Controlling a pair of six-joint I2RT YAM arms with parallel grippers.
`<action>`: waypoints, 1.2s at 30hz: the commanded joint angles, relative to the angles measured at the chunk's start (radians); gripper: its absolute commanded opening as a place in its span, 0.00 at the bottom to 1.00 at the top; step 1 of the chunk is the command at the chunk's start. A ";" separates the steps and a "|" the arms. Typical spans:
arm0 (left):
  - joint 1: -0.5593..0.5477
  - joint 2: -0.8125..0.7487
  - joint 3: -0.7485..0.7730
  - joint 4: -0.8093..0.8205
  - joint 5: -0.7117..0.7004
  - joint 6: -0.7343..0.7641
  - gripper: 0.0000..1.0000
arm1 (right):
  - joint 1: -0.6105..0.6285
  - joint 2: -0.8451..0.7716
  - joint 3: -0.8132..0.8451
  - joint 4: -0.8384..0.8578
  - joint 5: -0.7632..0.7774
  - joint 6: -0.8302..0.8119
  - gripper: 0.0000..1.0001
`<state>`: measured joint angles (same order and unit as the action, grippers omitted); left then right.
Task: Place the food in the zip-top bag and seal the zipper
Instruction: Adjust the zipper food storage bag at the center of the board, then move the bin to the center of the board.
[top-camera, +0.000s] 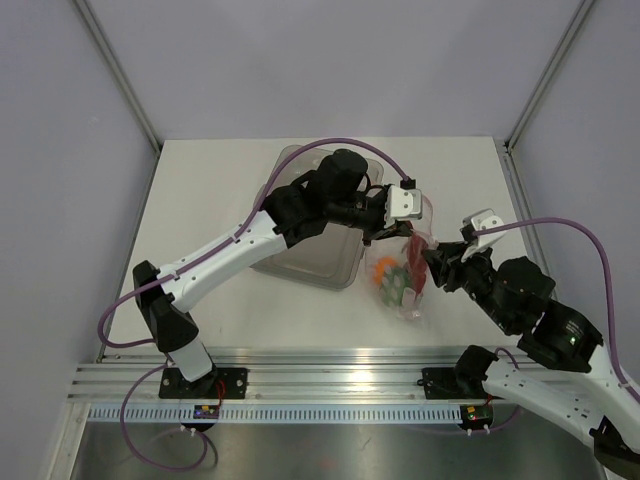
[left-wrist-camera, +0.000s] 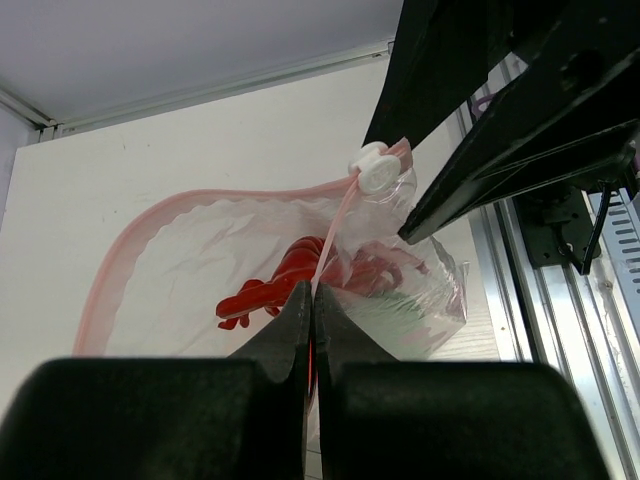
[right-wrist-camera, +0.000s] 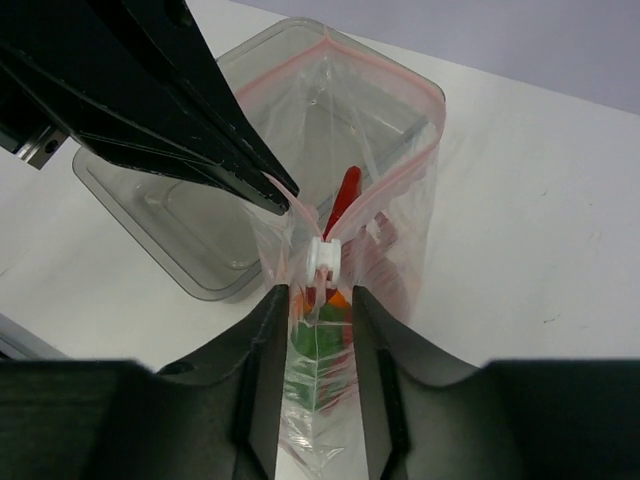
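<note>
Left gripper (left-wrist-camera: 312, 300) jaws were pinched tight on the zipper (left-wrist-camera: 337, 225) strip. Right gripper (right-wrist-camera: 318, 320) jaws stood apart, straddling the zip-top bag (right-wrist-camera: 405, 250) just under its white slider (right-wrist-camera: 325, 258). Lobster (left-wrist-camera: 270, 290), orange fruit (top-camera: 386, 268) and green pepper (right-wrist-camera: 315, 345) sat inside the bag, beside the clear tray (right-wrist-camera: 180, 220) on the surface (top-camera: 200, 190).

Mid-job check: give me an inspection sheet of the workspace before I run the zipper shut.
Surface: white table.
Job's things: lobster, orange fruit, green pepper inside zip-top bag; zipper mostly open, white slider at one end.
Clutter: clear tray left of bag.
Hands: left hand shut on zipper; right hand open, straddling bag below slider.
Cables: purple cables arc over both arms.
Surroundings: grey walls, aluminium rail at near edge.
</note>
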<state>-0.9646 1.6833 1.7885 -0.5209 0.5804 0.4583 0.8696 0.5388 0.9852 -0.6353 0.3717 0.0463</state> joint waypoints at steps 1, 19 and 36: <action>0.004 -0.054 0.002 0.075 0.039 -0.012 0.00 | -0.004 0.018 -0.017 0.088 0.001 0.013 0.36; 0.060 -0.128 0.050 -0.065 0.182 0.201 0.74 | -0.004 -0.188 -0.069 0.134 -0.186 -0.235 0.00; 0.020 0.081 0.336 -0.347 0.452 0.382 0.69 | -0.004 -0.073 0.023 0.016 -0.461 -0.299 0.00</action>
<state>-0.9295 1.7653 2.0876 -0.7910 0.9638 0.7464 0.8692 0.4343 0.9493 -0.6273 -0.0059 -0.2321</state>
